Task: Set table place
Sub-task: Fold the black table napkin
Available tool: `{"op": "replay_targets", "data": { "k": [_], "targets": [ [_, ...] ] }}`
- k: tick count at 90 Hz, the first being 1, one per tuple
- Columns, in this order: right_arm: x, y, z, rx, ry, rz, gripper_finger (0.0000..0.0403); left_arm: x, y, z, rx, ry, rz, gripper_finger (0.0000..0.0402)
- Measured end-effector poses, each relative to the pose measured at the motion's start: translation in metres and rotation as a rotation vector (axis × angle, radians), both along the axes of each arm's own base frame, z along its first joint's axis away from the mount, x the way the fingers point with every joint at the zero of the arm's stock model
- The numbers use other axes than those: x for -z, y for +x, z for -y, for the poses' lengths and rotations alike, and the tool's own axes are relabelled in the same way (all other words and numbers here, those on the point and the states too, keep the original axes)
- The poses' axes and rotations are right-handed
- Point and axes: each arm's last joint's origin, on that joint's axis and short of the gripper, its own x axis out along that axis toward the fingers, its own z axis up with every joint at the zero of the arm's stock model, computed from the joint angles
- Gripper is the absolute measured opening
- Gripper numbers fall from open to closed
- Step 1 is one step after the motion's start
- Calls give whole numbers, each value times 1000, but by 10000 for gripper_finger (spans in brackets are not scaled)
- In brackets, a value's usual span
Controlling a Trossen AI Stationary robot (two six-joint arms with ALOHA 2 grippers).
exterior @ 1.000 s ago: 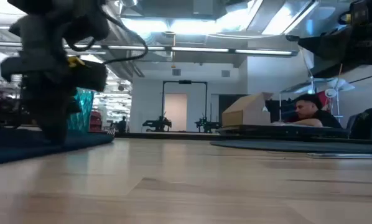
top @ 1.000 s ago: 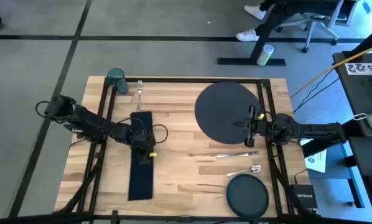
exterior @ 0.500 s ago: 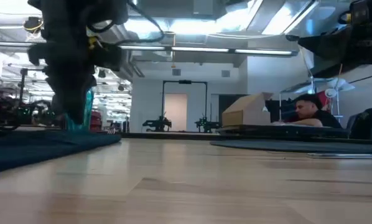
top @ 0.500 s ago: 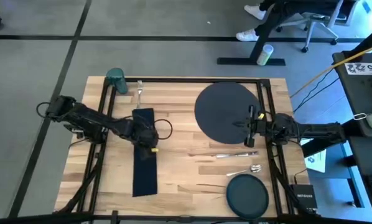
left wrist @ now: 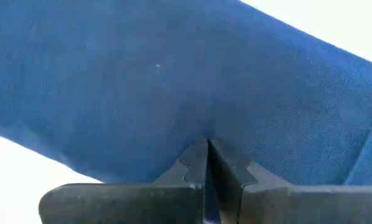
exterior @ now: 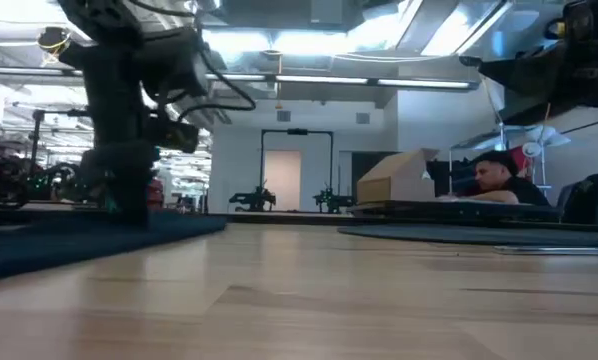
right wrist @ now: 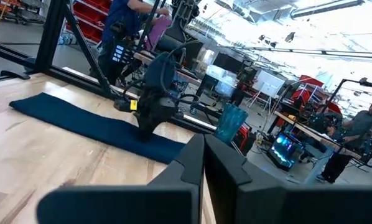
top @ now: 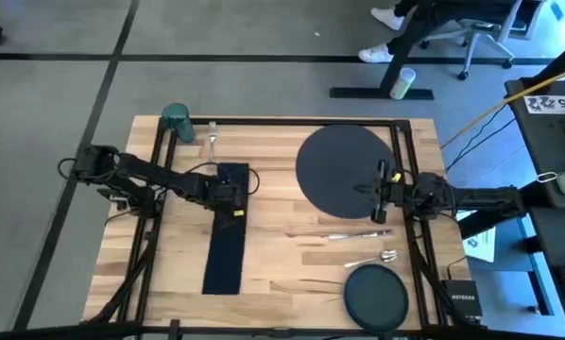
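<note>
**Napkin drawn toward mid-worktop**

Change since a second ago: my left hand (top: 230, 186) has carried the navy napkin (top: 225, 241) rightward and toward the far edge; the cloth now lies as a long strip across the worktop (top: 282, 255).

- Left hand: fingers pinched tight on the napkin's far end (wrist view shows blue fabric right at the closed tips).
- Right hand (top: 381, 186): closed, holding nothing, at the near-right rim of the charger (top: 339, 165).
- Fork (top: 212, 137): far edge, beside the teal cup (top: 177, 120).
- Knife (top: 353, 236), spoon (top: 375, 257): between charger and small dark plate (top: 375, 295).
</note>
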Motion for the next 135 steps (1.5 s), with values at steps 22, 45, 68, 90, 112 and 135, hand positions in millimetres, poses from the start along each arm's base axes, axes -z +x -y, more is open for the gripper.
{"op": "replay_targets", "data": {
  "k": [22,45,68,90,112,135],
  "targets": [
    [1,0,0,1,1,-7,0,12,18,0,5,-3,91,0],
    [1,0,0,1,3,-6,0,-28,31,2,54,1,138,0],
    [1,0,0,0,3,-7,0,-58,9,43,134,-178,30,0],
    [1,0,0,0,3,-14,0,-40,-2,94,173,-310,-26,0],
    [1,0,0,1,-15,-7,0,-9,7,102,173,-320,15,0],
    [1,0,0,0,-3,-7,0,8,37,98,213,-337,150,0]
  ]
}}
